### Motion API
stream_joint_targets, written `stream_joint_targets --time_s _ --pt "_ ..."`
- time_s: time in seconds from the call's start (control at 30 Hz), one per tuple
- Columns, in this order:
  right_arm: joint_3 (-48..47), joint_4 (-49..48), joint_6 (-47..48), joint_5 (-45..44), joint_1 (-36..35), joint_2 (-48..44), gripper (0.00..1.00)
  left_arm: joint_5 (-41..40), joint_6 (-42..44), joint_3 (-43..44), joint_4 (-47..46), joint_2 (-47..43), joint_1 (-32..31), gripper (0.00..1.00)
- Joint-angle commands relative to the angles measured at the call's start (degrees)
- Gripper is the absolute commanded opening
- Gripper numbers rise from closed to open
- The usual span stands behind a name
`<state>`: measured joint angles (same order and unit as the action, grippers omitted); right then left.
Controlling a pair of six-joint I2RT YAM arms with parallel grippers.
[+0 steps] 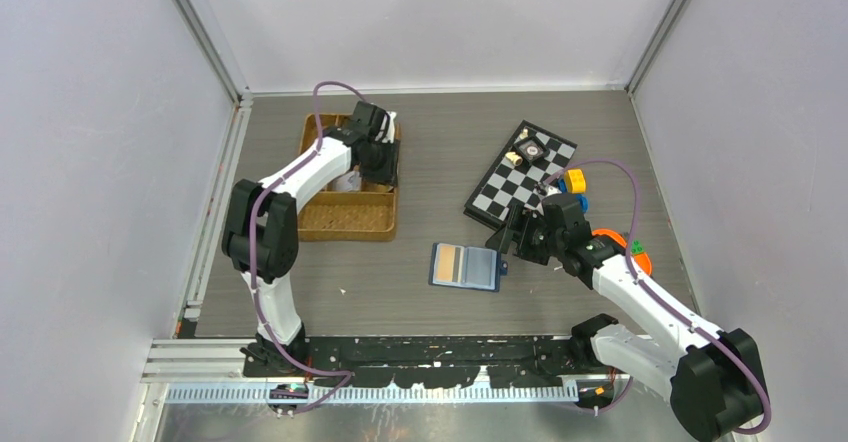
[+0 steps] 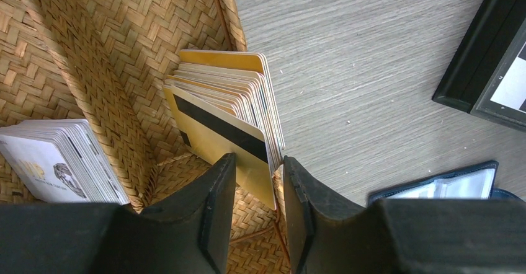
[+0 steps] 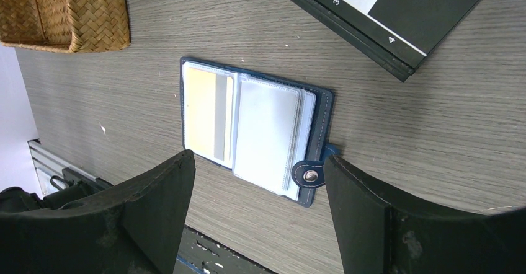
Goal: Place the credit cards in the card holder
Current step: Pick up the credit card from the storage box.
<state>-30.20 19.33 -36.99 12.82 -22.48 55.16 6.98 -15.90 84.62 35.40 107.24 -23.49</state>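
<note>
The grey wood-grain desk (image 1: 400,307) carries a brown wicker tray (image 1: 345,222) at the left rear. A black-and-white checkerboard (image 1: 505,190) lies at an angle toward the right rear, with a few small pieces on it and some coloured toys beside it.

The left arm reaches over into the tray. The right arm leans in low from the right, beside the near corner of the checkerboard.

The card holder (image 1: 465,267) lies open and flat on the bare desk between tray and checkerboard, nearer the front. Its snap tab (image 3: 308,175) sticks out along one edge. One clear pocket shows an orange-tan card (image 3: 205,116) with a grey stripe, and the sleeves beside it look empty, though glare makes that hard to judge.

The right claw (image 3: 259,162) hangs by the holder's right rear corner with its fingers spread wide, touching nothing.

In the tray, the credit cards (image 2: 232,85) stand fanned in one compartment. A white stack (image 2: 56,159) leans in the next one, across a woven divider.

The left claw (image 2: 259,162) is narrowed around the lower corner of the front card (image 2: 217,128), tan with a dark stripe. I cannot tell whether the pads actually press it.
</note>
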Motion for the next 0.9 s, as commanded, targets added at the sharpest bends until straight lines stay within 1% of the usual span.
stream_joint_targets --time_s 0.0,0.2,0.4,0.53,0.87 --pt "-0.04 -1.94 -0.36 0.89 0.20 0.22 0.81 3.65 -0.91 -0.86 -0.77 -1.96 -0.25 0.36" --pt "0.13 -2.17 -0.44 1.04 0.22 0.20 0.81 4.26 -1.28 -0.86 -0.68 -2.50 -0.25 0.35" --pt "0.22 -2.67 -0.57 1.48 0.18 0.52 0.81 5.75 -1.85 -1.12 -1.02 -3.43 -0.25 0.40" --pt "0.31 -2.71 -0.70 1.51 0.16 0.54 0.81 6.79 -2.16 -1.08 -1.22 -3.28 -0.25 0.41" --pt "0.23 -2.72 -0.80 1.50 0.24 0.60 0.81 7.52 -2.64 -1.12 -1.35 -4.14 -0.25 0.33"
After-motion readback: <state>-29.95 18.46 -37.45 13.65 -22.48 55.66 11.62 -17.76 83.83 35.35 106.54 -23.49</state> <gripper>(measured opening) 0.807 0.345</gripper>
